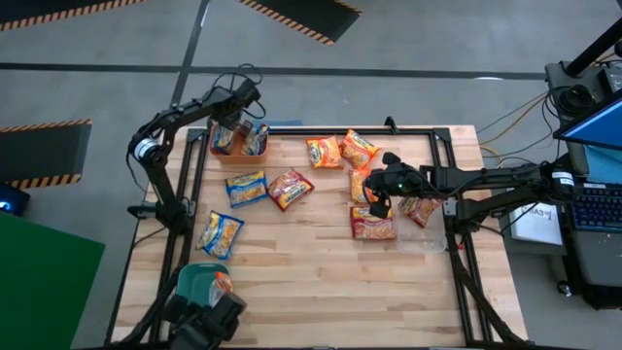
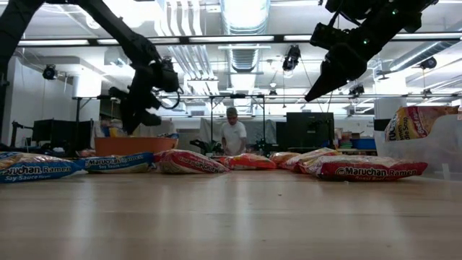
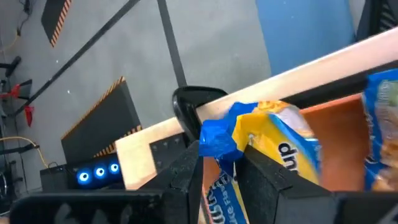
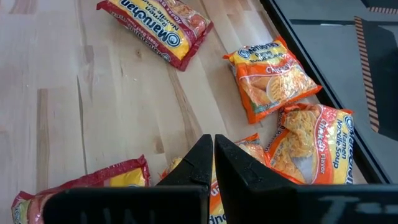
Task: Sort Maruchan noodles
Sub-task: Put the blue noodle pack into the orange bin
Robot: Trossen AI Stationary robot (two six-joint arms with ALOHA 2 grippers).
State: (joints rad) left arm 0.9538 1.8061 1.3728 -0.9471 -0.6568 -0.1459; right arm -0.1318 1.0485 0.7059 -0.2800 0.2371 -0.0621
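Maruchan noodles packets lie flat on the wooden table: blue-and-yellow ones (image 1: 246, 188) (image 1: 221, 234), a red one (image 1: 290, 188), orange ones (image 1: 324, 151) (image 1: 358, 148), and a red one (image 1: 373, 224) at the right. My left gripper (image 3: 221, 180) is over the orange bin (image 1: 233, 156) at the far left, shut on a blue-and-yellow packet (image 3: 273, 134). Another blue packet (image 3: 382, 124) lies in that bin. My right gripper (image 4: 213, 149) hangs shut above the right-hand packets, touching nothing. My left gripper pinches the blue-and-yellow packet between its two fingers (image 3: 267, 180) at the crimped blue end (image 3: 214, 140). The fingers slant down from the table's left side. The packet reaches out past the fingertips over the orange bin. I cannot tell if its far end touches the bin.
A teal bin (image 1: 199, 282) stands at the near left corner. More orange packets (image 4: 277, 78) (image 4: 311, 146) lie under and beside my right gripper. A clear container with a packet (image 2: 419, 123) stands at the right. The table's near middle holds bare wood (image 1: 321, 282). A person (image 2: 232, 133) stands far behind.
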